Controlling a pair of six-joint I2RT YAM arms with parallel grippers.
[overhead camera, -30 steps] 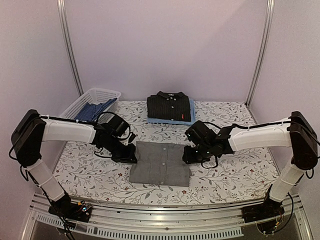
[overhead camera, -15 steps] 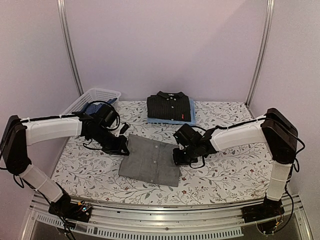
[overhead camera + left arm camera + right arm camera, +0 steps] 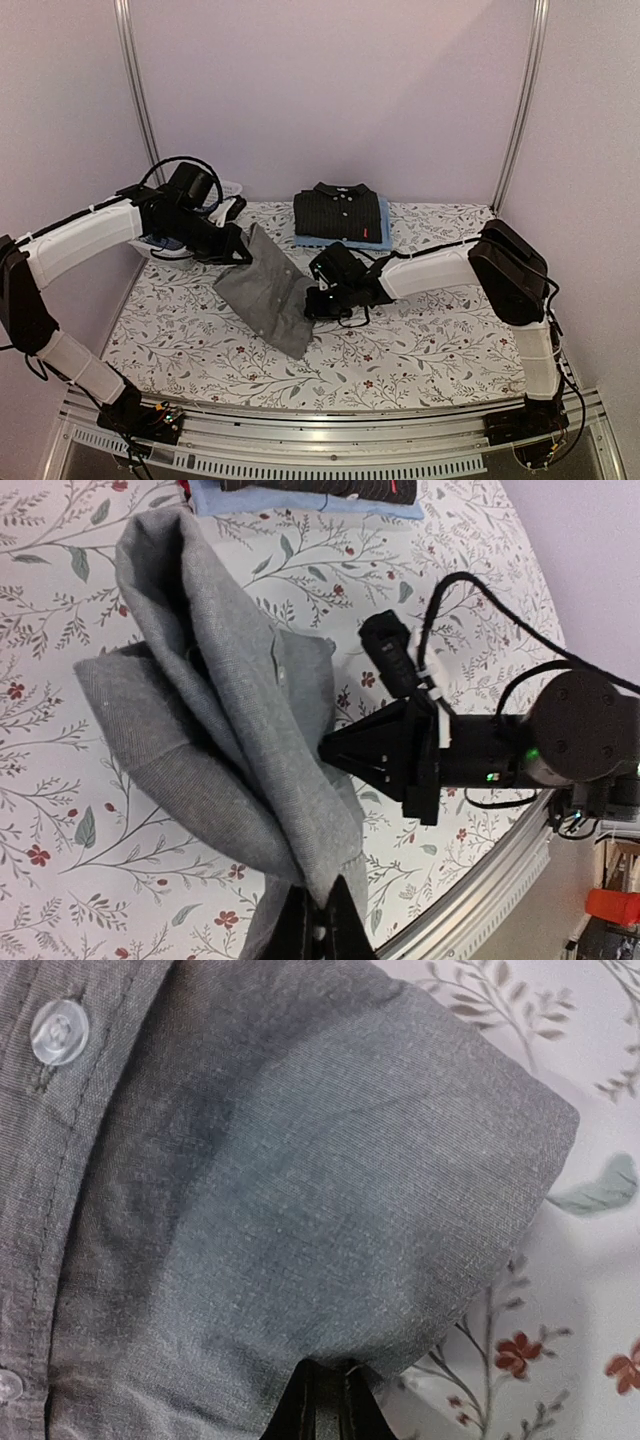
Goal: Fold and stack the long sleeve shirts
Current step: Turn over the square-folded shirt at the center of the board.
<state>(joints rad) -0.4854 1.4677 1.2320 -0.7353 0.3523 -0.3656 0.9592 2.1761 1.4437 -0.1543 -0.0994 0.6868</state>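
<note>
Over the table's (image 3: 450, 345) left half, left gripper (image 3: 238, 254) and right gripper (image 3: 313, 304) clamp your limp grey shirt's (image 3: 265, 292) opposite edges; pinch all layers.

1. Grey shirt (image 3: 250, 1210): woven cloth, matt, with a fine even weave whose thread grain shows close up; stitched seam along the placket.
2. Button (image 3: 59, 1026) on it: clear plastic, glossy, smooth.
3. Black shirt (image 3: 338, 213): cloth, matt, with fine pale stripes.
4. Light blue shirt (image 3: 385, 222): cloth, matt.
5. Table cover (image 3: 440, 345): smooth, low sheen, floral print; cloth or plastic cannot be told.
6. Front rail (image 3: 330, 437): bare metal, satin finish.
7. Arm shells (image 3: 430, 272): white, smooth, plastic-looking, slight sheen.
</note>
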